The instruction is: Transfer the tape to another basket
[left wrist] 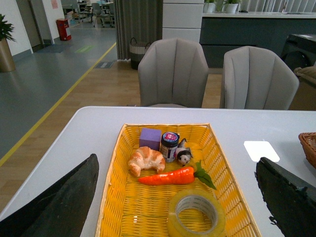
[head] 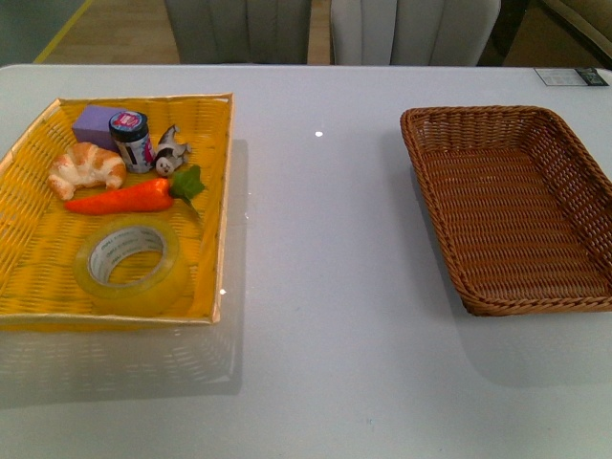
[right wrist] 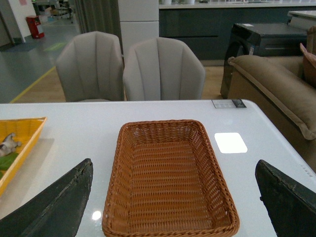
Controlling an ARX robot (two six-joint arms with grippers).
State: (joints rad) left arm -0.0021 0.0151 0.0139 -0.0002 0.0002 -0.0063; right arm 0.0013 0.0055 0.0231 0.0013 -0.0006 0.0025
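Note:
The yellow tape roll (head: pixel 131 265) lies flat at the near end of the bright yellow woven tray (head: pixel 29 153) on the left of the table. It also shows in the left wrist view (left wrist: pixel 196 213). The brown wicker basket (head: pixel 574 163) sits empty on the right; the right wrist view shows it too (right wrist: pixel 170 182). Neither arm shows in the front view. My left gripper (left wrist: pixel 177 200) is open, held back over the tray's near end, fingers (left wrist: pixel 59 202) wide apart. My right gripper (right wrist: pixel 173 202) is open, held before the brown basket's near end.
The yellow tray also holds a toy carrot (head: pixel 134 196), a croissant (head: pixel 88 166), a purple block (head: pixel 94 125), a small dark-lidded jar (head: pixel 131 140) and a small figurine (head: pixel 168 153). Two grey chairs (left wrist: pixel 173 74) stand behind the white table (head: pixel 316 287).

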